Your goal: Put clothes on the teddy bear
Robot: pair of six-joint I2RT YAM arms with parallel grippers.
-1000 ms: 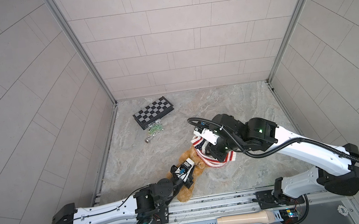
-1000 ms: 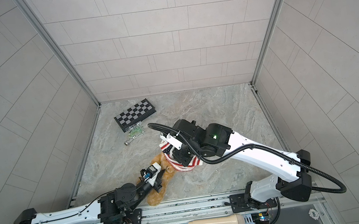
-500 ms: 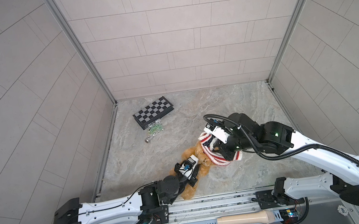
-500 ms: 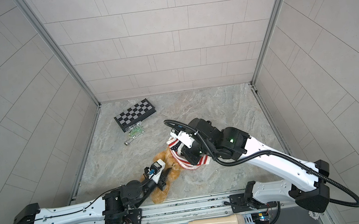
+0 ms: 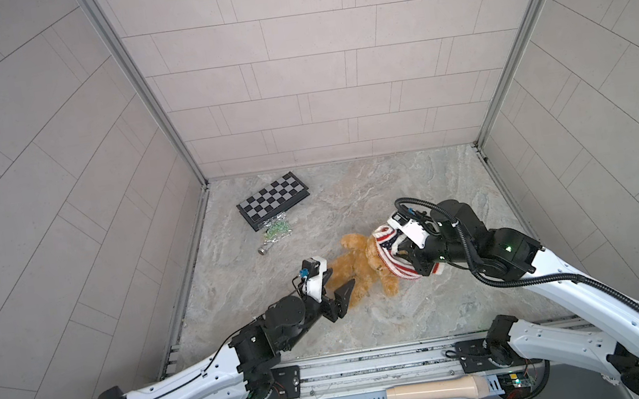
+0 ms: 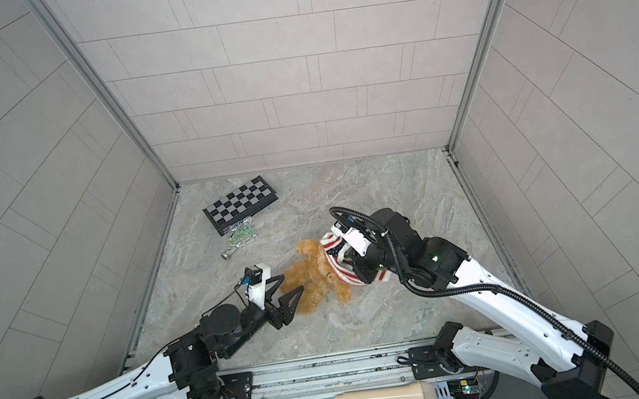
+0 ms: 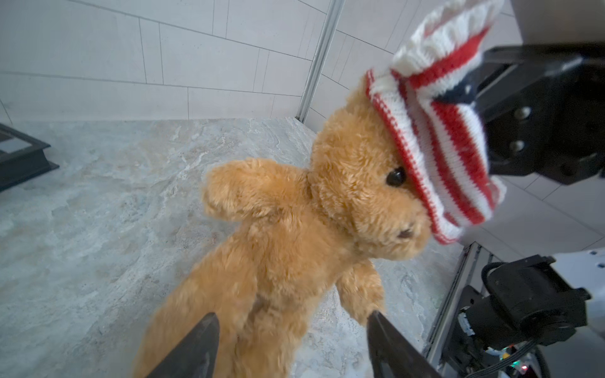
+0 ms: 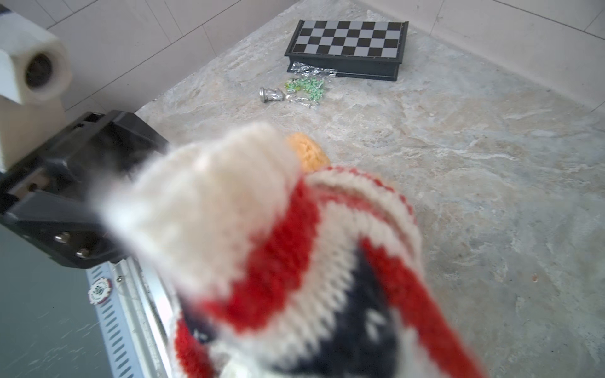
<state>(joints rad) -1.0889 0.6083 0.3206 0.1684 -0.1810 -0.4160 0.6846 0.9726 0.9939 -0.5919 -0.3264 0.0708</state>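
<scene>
The teddy bear (image 5: pixel 355 273) lies on the stone table (image 5: pixel 391 182) between the two arms, well apart from the chessboard (image 5: pixel 273 198) at the back. The striped sweater (image 5: pixel 389 252) sits like a cap over the crown of its head, down to the eye in the left wrist view (image 7: pixel 435 131), with the muzzle, both arms and the body bare.

The right claw (image 5: pixel 405 254) is closed on the bunched knit at the far side of the head. The left claw (image 6: pixel 291 283) stands wide, one finger on either side of the bear's legs (image 7: pixel 291 317), gripping nothing.

The step in hand, as I judge it, is drawing the sweater down over the head. To do it well, the left claw should close on the lower body or a leg and hold it firm; the right claw should then pull the hem toward the legs, along the body, not upward — a lift would only drag the bear off the table. The muzzle looks the likeliest snag, so the hem wants easing over it rather than a tug.

In both top views the bear's long axis runs on a slant, legs toward the left claw and the front rail, head toward the right claw. Its face (image 7: pixel 393 203) is turned partly toward the left wrist camera, one eye and the nose showing. Whether the head rests on the table or hangs from the knit, I cannot tell.
</scene>
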